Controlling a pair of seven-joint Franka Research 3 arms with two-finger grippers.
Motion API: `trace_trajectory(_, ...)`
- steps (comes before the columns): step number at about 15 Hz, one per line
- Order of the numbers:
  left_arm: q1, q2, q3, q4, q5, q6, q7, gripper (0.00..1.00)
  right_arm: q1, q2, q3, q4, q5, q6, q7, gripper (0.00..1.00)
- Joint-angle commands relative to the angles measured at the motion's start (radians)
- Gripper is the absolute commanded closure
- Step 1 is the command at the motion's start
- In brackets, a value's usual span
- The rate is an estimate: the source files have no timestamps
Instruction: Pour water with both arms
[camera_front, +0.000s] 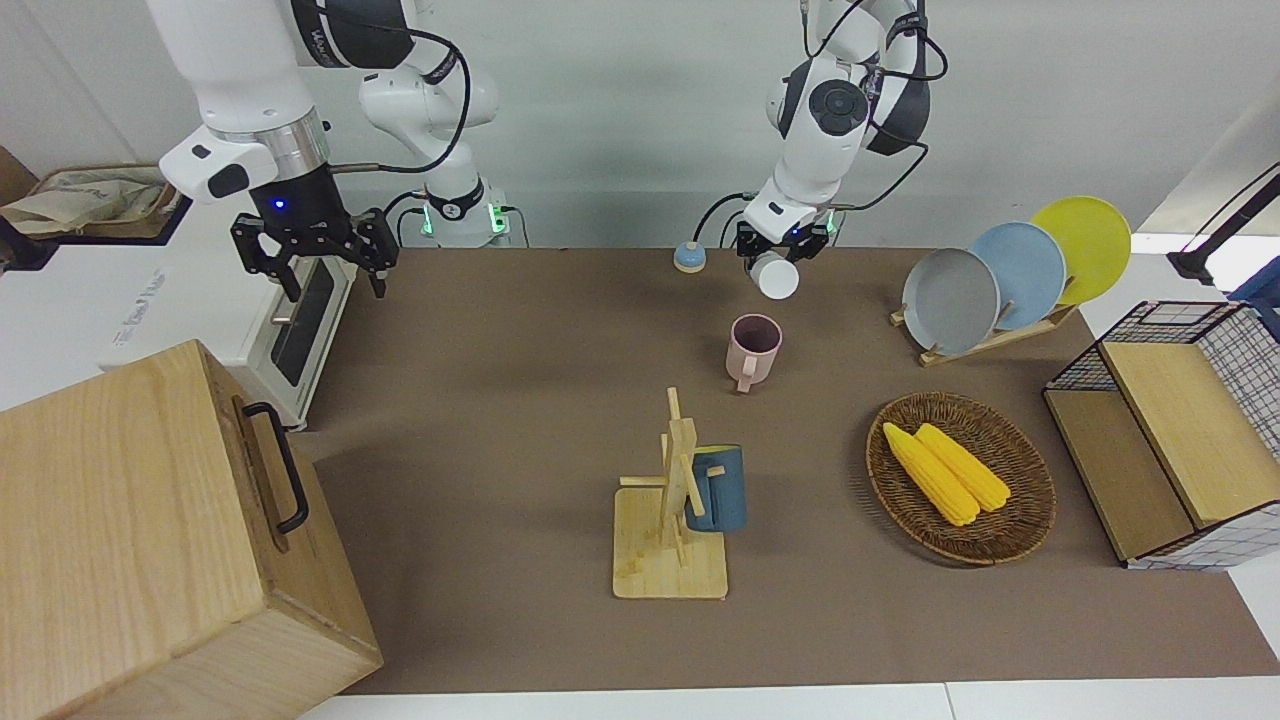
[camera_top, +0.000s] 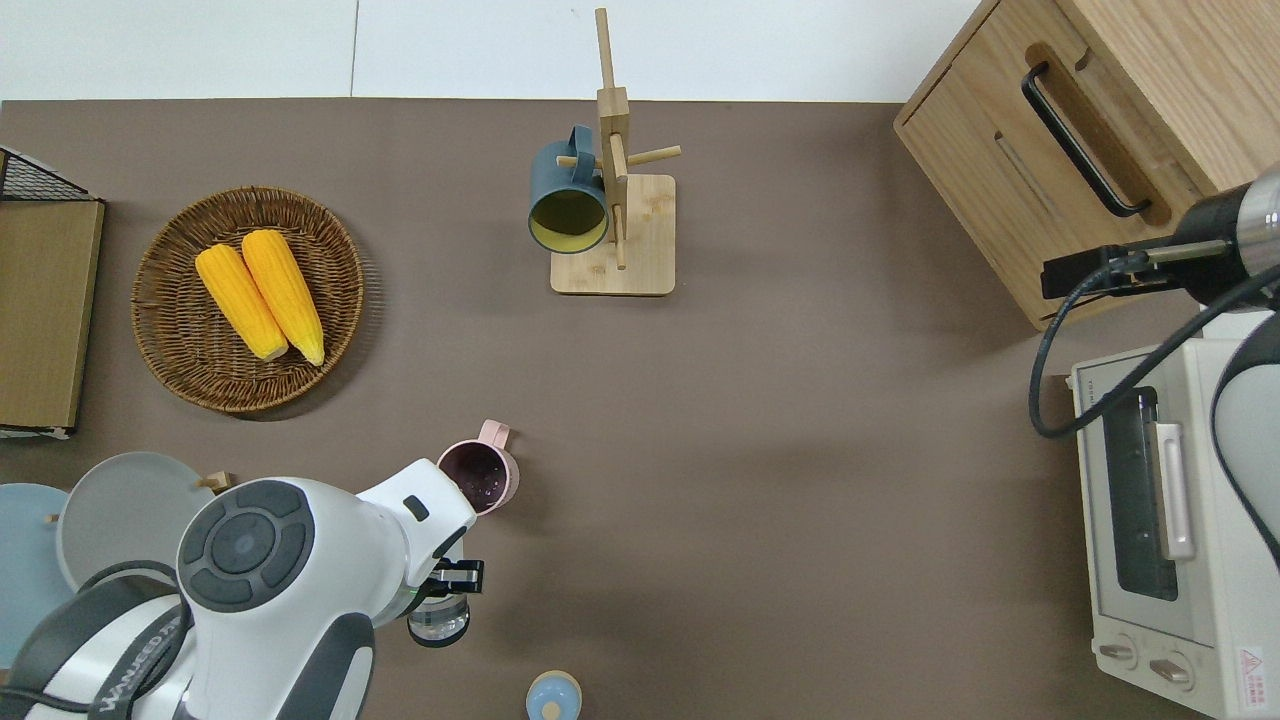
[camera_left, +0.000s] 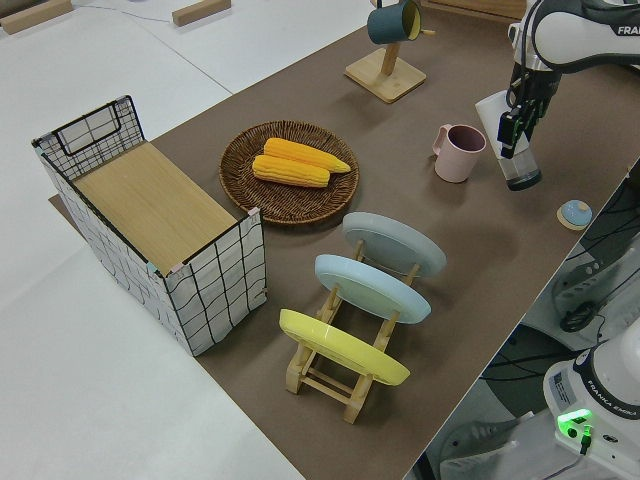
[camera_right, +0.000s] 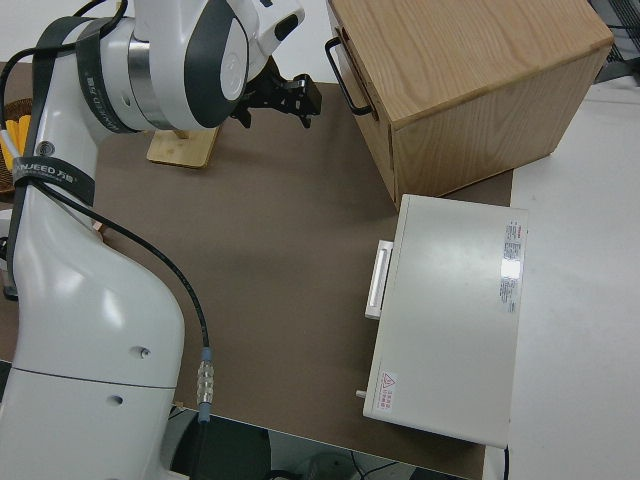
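— Which arm is working?

— The left one. Its black two-finger left gripper (camera_front: 772, 247) is clenched around a clear plastic bottle (camera_top: 437, 617) with a white upper part, holding it up off the brown table mat (camera_top: 780, 420). From above, the bottle sits over the mat just nearer to the robots than the pink mug with a side handle (camera_top: 481, 475).

— Is the bottle upright?

— From the left side it looks clearly tilted, hanging beside the mug and not touching it. The white top leans toward the front camera; how much, I cannot tell.

— And the mug?

— It stands upright on the mat, its handle pointing away from the robots. The inside looks dark, with a few specks; whether that is liquid I cannot tell.

— Anything close by?

— A small round blue cap with a tan centre (camera_top: 553, 695) lies on the mat near the robots' edge, toward the right arm's end from the bottle.

— The other arm?

— Parked. The right gripper (camera_front: 316, 256) hangs with its fingers spread apart, holding nothing.

— Farther out?

— A dark blue mug (camera_top: 566, 200) hangs on a wooden peg stand (camera_top: 620, 220), and two yellow corn cobs (camera_top: 260, 293) lie in a round wicker basket (camera_top: 190, 355).
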Motion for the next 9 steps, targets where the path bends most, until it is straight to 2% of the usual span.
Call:
trace_trajectory(1,-0.012,-0.065,0.006,-0.043,-0.024,0.037,-0.014,1.00,-0.002,-0.004,-0.002,0.004,0.023,-0.011,-0.015,0.011)
trace_trajectory(5,-0.009,-0.074,0.006,-0.049,-0.025,0.063,-0.017,1.00,-0.002,-0.004,-0.002,0.004,0.022,-0.011,-0.015,0.009)
trace_trajectory(9,0.000,-0.114,0.014,-0.092,-0.034,0.158,-0.039,1.00,-0.002,-0.004,-0.002,0.004,0.022,-0.011,-0.015,0.011)
